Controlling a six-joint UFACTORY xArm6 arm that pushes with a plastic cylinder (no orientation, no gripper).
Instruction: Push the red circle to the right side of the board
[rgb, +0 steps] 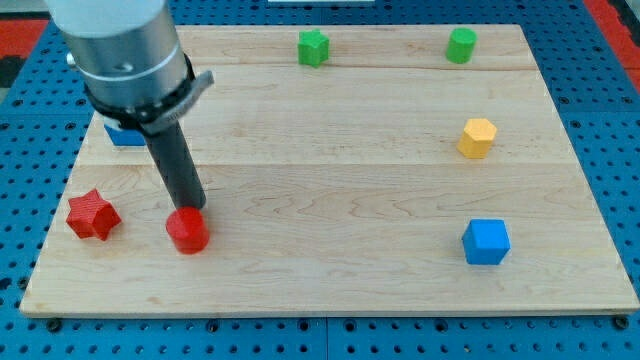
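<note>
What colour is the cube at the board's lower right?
Blue; the blue cube shows clearly in the camera view.

**Seven blocks sitting on the surface**

Two red blocks are lying at the view's lower left: one red star (92, 215) and one red circle (187, 230). Two green blocks are resting along the top: one green star (313, 47) and one green circle (461, 45). Two blue blocks are showing: one blue cube (486, 242) and one partly hidden blue block (124, 136). One yellow hexagon (478, 137) is standing alone.

Red circle (187, 230), upright, board's lower left
</note>
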